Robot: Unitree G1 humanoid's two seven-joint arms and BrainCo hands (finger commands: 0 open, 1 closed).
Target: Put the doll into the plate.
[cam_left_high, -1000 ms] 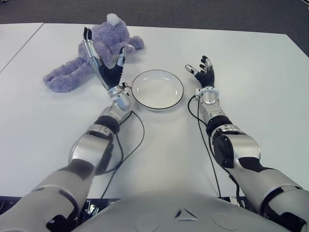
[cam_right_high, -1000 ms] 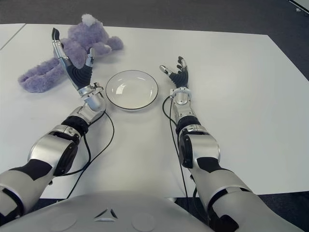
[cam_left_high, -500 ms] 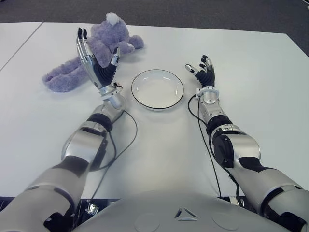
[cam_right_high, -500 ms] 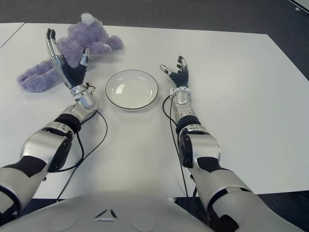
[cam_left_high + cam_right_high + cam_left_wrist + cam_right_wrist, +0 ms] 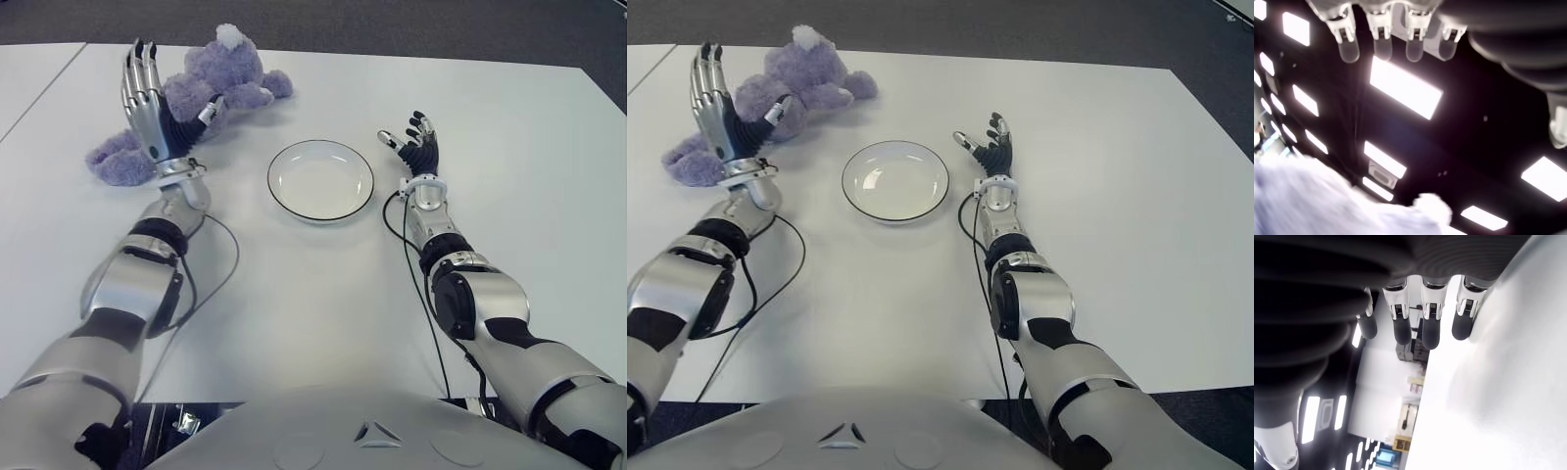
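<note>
Currently the doll is seen on the table at ten o'clock of the plate; left hand fingers are spread, empty. Its limp legs could be missed. Right hand is held open at three o'clock.

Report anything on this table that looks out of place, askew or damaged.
Nothing stands out. The purple doll lies sprawled on the white table, left of the empty plate, which sits flat and intact. The left hand is raised open in front of the doll; the right hand is open, right of the plate.
</note>
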